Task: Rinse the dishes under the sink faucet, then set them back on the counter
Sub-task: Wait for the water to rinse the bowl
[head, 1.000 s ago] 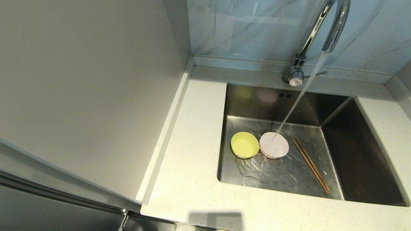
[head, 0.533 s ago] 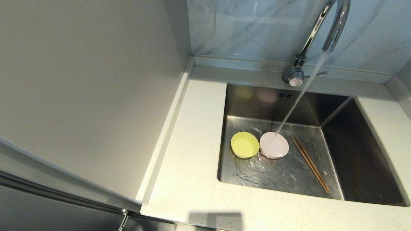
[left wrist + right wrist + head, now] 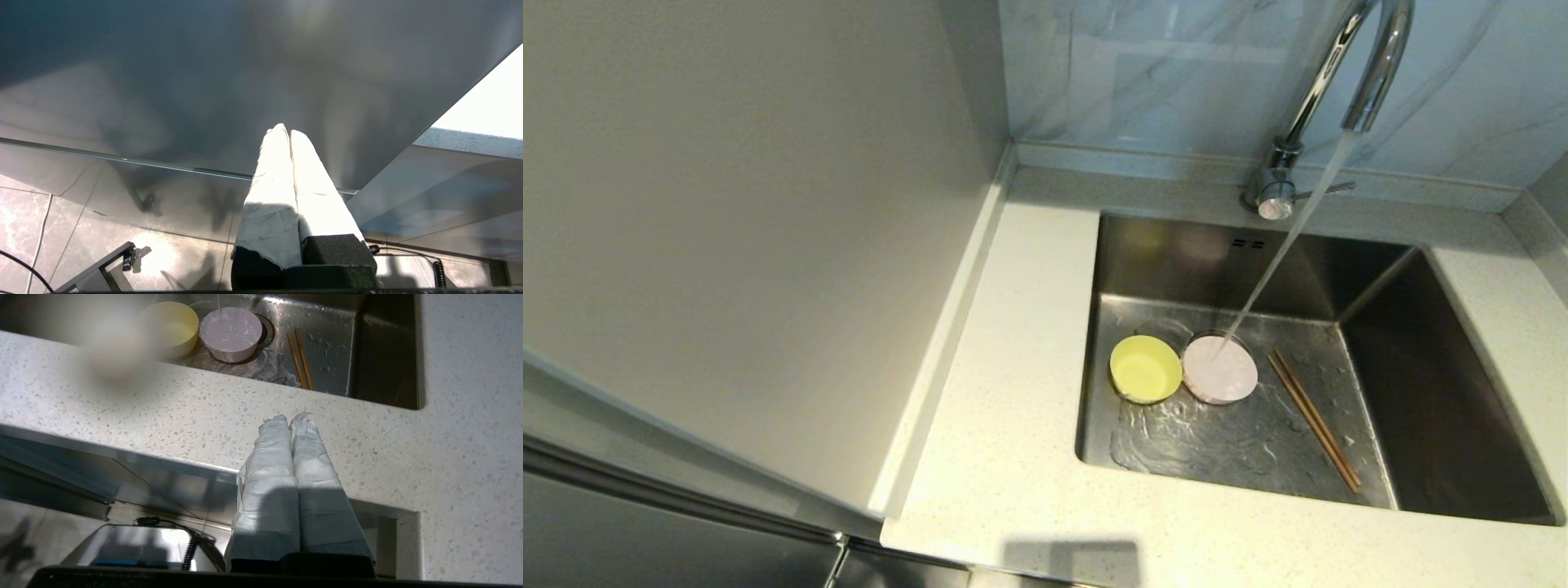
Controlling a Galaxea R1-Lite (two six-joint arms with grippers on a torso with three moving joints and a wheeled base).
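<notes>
Water runs from the chrome sink faucet [image 3: 1347, 73] into the pale pink bowl [image 3: 1219, 370], which brims over on the sink [image 3: 1413, 384] floor. A yellow-green bowl [image 3: 1145, 369] stands touching its left side. The brown chopsticks [image 3: 1313, 420] lie side by side to the right of the bowls. The same pink bowl [image 3: 231, 333], yellow-green bowl [image 3: 175, 326] and chopsticks [image 3: 299, 357] show in the right wrist view. My right gripper [image 3: 291, 416] is shut and empty, low before the counter's front edge. My left gripper [image 3: 286, 130] is shut and empty beside a grey panel. Neither arm shows in the head view.
The speckled counter [image 3: 1021, 408] surrounds the sink on the left, front and right. A tall plain grey wall panel [image 3: 743, 229] rises on the left. A marble-patterned backsplash [image 3: 1160, 73] stands behind the faucet. Water pools on the sink floor in front of the bowls.
The sheet of overflowing water on the sink floor has shifted and spread. The bowls, chopsticks and faucet have not moved.
</notes>
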